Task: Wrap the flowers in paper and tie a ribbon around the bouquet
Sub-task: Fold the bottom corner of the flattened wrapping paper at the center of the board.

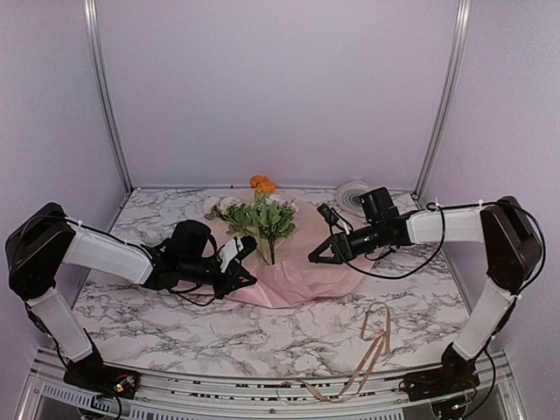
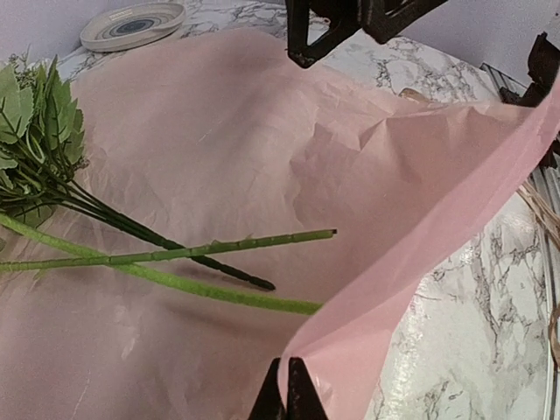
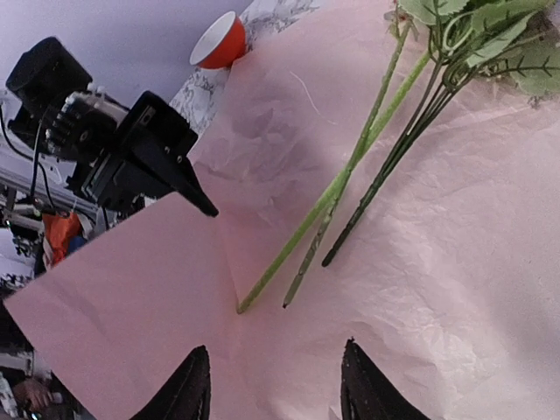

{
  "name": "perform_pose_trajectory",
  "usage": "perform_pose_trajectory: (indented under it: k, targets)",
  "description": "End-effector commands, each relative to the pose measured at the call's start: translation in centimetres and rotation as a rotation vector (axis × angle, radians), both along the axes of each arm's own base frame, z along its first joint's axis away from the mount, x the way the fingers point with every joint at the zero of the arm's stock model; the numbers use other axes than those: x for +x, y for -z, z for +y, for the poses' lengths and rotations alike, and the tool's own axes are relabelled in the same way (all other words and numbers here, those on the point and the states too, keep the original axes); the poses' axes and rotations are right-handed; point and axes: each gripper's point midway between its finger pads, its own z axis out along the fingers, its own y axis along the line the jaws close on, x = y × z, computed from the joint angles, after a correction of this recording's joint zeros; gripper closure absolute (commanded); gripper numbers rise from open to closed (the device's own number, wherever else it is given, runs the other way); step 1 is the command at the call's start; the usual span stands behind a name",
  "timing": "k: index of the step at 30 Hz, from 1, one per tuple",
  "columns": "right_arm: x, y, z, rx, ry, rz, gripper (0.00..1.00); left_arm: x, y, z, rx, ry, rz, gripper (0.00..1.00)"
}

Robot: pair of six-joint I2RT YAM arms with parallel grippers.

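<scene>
My left tool (image 2: 282, 395) is pinching the paper's (image 2: 227, 131) raised edge. My right tool (image 3: 276, 389) hangs open above the sheet, flowers (image 3: 455, 44) just ahead.

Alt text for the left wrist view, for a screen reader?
The left gripper, shut, pinches a raised edge of the pink paper beside the green stems of the flowers lying on the sheet. The open right gripper hangs at the top; a round disc sits top left on the marble table.
</scene>
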Motion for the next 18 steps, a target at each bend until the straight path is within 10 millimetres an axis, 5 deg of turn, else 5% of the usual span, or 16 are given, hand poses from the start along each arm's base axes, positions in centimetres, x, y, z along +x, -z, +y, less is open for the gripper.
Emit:
perform_pose_trajectory:
  k: [1, 6, 12, 18]
  targets:
    - [-0.5, 0.8, 2.9, 0.056, -0.096, 0.066, 0.58, -2.7, -1.9, -0.7, -0.078, 0.102, 0.06, 1.0]
    - [-5.2, 5.7, 3.8, -0.064, -0.192, 0.13, 0.8, -3.9, -2.3, 0.0, -0.076, 0.094, 0.05, 1.0]
    - [-7.6, 11.2, 0.7, -0.252, -0.119, 0.246, 0.91, -6.6, -1.1, -0.4, 0.011, 0.113, 0.036, 1.0]
    - [-10.4, 11.7, -1.4, -0.323, -0.093, 0.34, 0.96, -9.3, -1.0, 0.1, 0.029, 0.129, 0.095, 1.0]
